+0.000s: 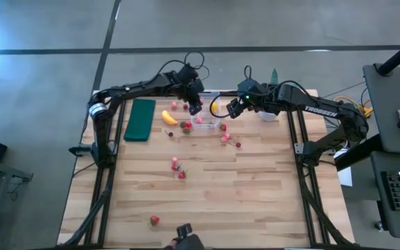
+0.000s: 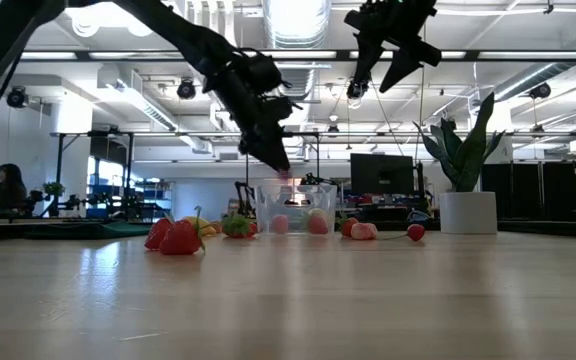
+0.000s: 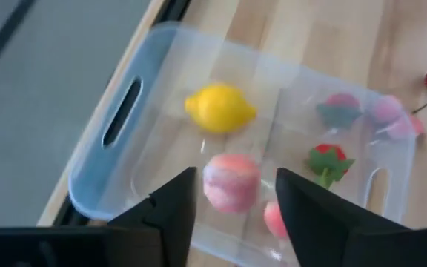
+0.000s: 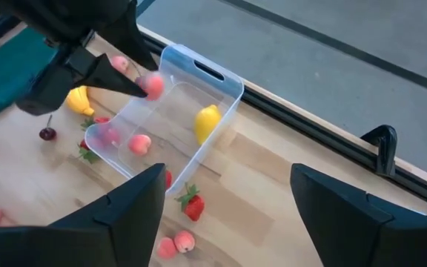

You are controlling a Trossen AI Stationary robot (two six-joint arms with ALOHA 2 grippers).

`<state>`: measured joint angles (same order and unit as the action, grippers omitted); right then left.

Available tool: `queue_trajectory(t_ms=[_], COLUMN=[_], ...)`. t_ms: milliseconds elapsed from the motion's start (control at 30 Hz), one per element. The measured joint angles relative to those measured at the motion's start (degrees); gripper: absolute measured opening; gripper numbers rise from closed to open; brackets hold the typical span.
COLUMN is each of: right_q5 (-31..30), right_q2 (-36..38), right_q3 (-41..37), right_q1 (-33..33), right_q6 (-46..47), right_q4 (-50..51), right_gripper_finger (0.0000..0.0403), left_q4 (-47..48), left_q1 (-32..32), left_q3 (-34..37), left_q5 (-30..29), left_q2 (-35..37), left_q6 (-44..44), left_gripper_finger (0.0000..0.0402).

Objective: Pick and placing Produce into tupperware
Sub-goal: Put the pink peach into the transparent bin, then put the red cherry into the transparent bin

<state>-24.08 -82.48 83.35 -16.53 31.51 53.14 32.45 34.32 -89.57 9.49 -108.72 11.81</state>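
The clear tupperware point(image 1: 204, 126) stands at the table's far middle, with the yellow lemon point(image 3: 219, 108) and a few red and pink fruits inside. My left gripper point(image 1: 196, 107) hangs over it, pointing steeply down, fingers apart. A pink fruit point(image 3: 230, 182) shows in the gap just past the fingertips, with space on both sides. In the right wrist view this fruit point(image 4: 153, 85) is at the tips, above the tupperware's rim point(image 4: 199, 70). My right gripper point(image 1: 233, 110) waits open, higher up on the box's right. The banana point(image 1: 169, 118) lies left of the box.
A dark green pad point(image 1: 140, 119) lies at the far left, a white plant pot point(image 1: 268, 114) at the far right. Loose strawberries point(image 1: 226, 137) lie right of the box, mid-table point(image 1: 178, 167) and near the front edge point(image 1: 154, 220). A cherry point(image 4: 47, 133) sits by the banana.
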Motion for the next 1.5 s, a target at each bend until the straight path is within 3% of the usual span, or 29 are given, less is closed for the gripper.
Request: queue_trajectory(t_ms=[233,433,700,933,1167,1500], right_q5=[2.42,11.50,26.90,22.33,20.04,16.49], right_q2=[0.00,0.09,0.04,0.31,0.31,-0.08], right_q3=[-0.18,-5.10,-22.49,-30.60,-39.46,-42.57], right_q1=[0.08,0.83,1.78,5.67,8.07,8.28], right_q6=[1.03,-3.72,-5.79,-10.67,-13.79,-18.02], right_q4=[8.95,11.01,-2.97,-13.11,-20.98,-26.80], right_gripper_finger=[0.0292,0.0285,0.0265,0.0251,0.0235,0.0230], left_q4=[0.89,2.57,7.91,11.51,11.52,7.19], left_q1=[-0.48,-0.52,-0.88,-2.05,-2.66,-3.82], left_q3=[0.04,0.04,1.84,3.70,10.28,21.32], left_q5=[0.00,8.65,11.08,11.05,9.54,5.06], left_q2=[1.89,6.13,13.31,19.35,24.49,29.37], left_q6=[-0.89,-1.54,-8.50,-10.11,-13.07,-14.44], left_gripper_finger=[0.0223,0.0227,0.0228,0.0228,0.0228,0.0228])
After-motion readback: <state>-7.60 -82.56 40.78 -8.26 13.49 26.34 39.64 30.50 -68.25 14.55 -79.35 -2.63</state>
